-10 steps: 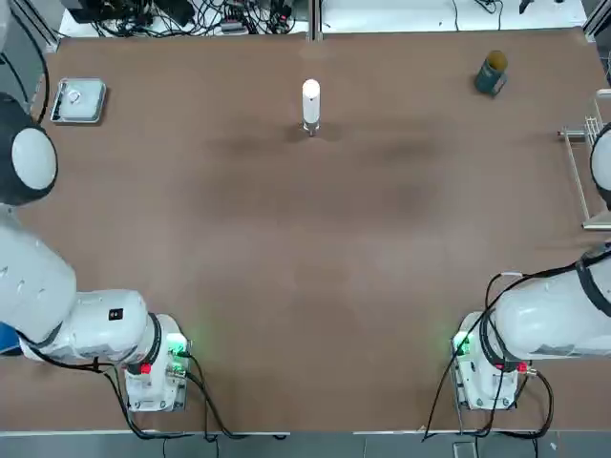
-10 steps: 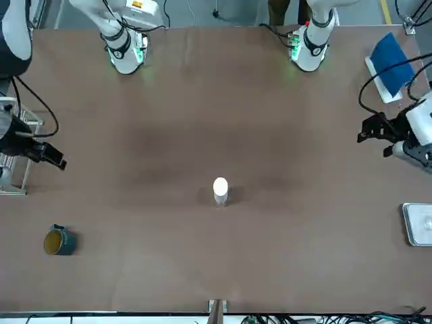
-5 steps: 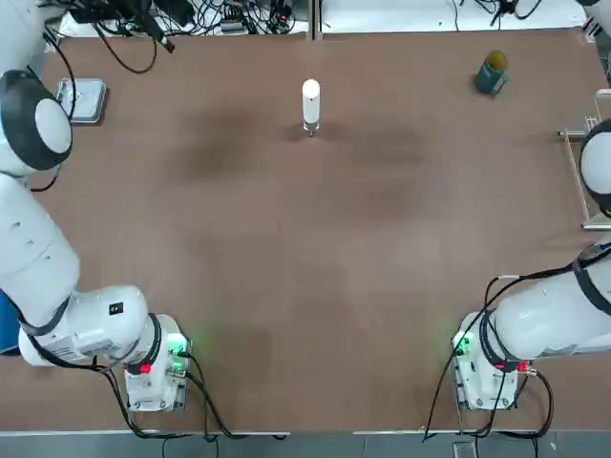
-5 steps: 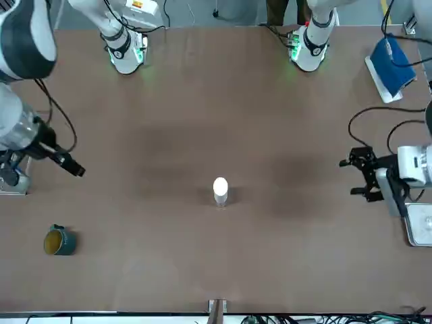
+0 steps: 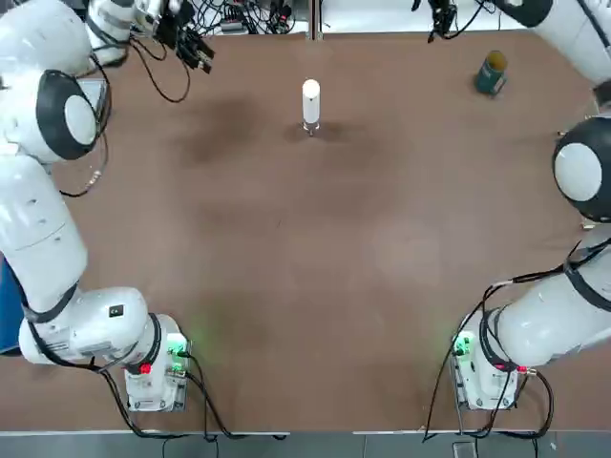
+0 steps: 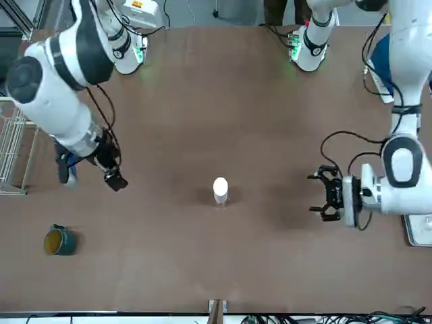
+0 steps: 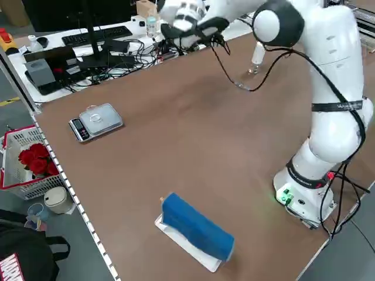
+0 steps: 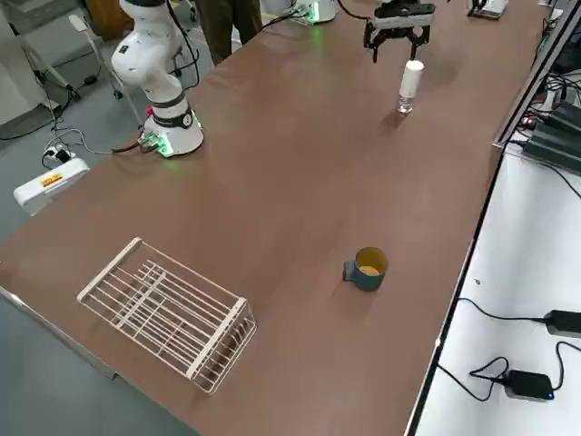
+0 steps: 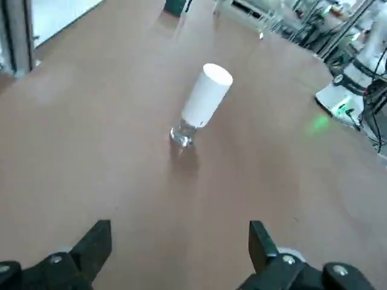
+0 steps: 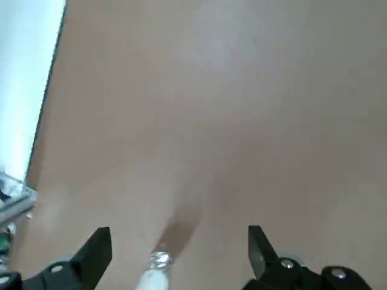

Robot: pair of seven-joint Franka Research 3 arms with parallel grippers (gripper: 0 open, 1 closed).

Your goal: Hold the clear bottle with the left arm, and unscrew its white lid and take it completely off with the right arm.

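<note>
Between and below the open left gripper (image 9: 180, 238) and open right gripper (image 10: 180, 243), the clear glass-like vial (image 9: 183, 133) looks light, slippery and fragile: pinch its body gently below the tall white cap (image 9: 207, 95).

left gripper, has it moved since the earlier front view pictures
Yes, the left gripper has moved inward over the table, away from the scale and closer to the bottle.

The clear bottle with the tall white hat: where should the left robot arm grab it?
Probably low, on the see-through bottle, from the left arm's own side. It stands upright with the tall white lid on top, so a low grip leaves the lid free.
</note>
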